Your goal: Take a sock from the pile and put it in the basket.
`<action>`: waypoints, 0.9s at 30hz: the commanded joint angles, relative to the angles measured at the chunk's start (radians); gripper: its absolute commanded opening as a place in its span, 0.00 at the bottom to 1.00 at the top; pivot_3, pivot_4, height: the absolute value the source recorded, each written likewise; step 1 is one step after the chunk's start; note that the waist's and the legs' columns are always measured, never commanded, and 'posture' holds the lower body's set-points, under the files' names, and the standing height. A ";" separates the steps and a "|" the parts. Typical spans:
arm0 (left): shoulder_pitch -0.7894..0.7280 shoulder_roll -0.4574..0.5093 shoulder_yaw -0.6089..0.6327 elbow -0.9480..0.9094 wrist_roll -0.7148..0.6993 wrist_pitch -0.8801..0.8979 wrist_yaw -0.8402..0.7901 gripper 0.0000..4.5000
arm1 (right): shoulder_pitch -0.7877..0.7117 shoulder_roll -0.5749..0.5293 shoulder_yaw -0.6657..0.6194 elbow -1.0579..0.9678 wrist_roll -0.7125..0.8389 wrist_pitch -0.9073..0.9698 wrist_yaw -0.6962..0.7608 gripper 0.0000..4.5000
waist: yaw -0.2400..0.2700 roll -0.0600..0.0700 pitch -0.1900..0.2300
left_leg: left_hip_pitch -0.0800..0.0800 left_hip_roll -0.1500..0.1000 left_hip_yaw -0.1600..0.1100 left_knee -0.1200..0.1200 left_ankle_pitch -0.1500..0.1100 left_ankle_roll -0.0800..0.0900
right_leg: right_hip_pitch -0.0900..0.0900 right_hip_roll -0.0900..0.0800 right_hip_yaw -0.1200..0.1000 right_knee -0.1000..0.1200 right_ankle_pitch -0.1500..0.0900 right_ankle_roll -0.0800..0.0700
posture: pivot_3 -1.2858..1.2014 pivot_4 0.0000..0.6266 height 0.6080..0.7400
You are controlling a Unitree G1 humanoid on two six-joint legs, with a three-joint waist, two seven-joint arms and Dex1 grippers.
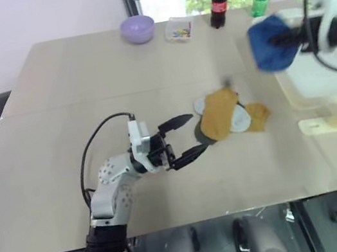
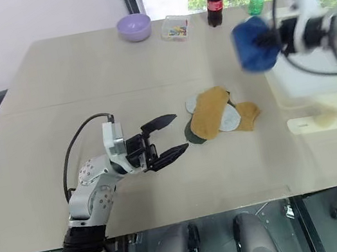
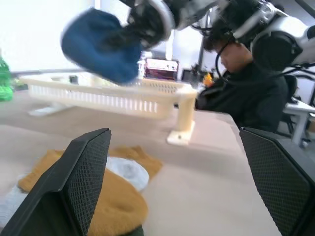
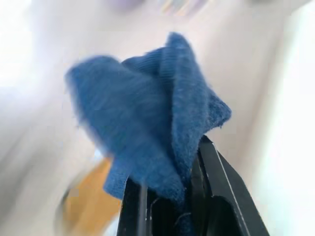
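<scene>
Hanging bunched and folded at upper right, the soft royal-blue fabric sock (image 1: 269, 43) is pinched by the right gripper (image 4: 170, 189); left gripper (image 1: 184, 139) gapes wide.

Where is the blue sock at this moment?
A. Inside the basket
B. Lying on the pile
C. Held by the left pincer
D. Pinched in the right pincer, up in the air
D: the blue sock is clamped in the right pincer, lifted off the table near the basket.

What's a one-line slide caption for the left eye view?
Right gripper lifts the blue sock toward the basket; open left gripper waits beside the pile.
</scene>
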 commanded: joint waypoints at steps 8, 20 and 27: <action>-0.027 0.007 0.019 -0.013 -0.009 -0.012 0.033 1.00 | -0.018 -0.009 -0.360 0.643 -0.007 -0.399 -0.463 0.01 | -0.011 0.003 0.002 | 0.000 0.002 0.009 -0.002 0.002 -0.004 | 0.000 0.000 0.002 -0.001 0.000 0.000 | 0.52 0.24 1.00; -0.028 0.032 0.017 -0.026 -0.009 0.019 0.028 1.00 | 0.013 -0.009 -0.117 0.490 -0.246 -0.431 -0.277 0.77 | -0.029 0.009 0.004 | 0.001 0.002 0.010 -0.001 0.003 -0.004 | -0.003 0.001 0.009 0.001 0.003 0.004 | 0.52 0.24 1.00; -0.023 0.054 0.029 -0.033 -0.017 0.037 0.026 1.00 | 0.078 -0.072 0.019 0.199 -0.302 -0.357 -0.034 0.77 | -0.026 0.010 0.004 | 0.001 0.003 0.010 -0.001 0.002 -0.004 | -0.004 0.001 0.010 0.000 0.003 0.005 | 0.52 0.24 1.00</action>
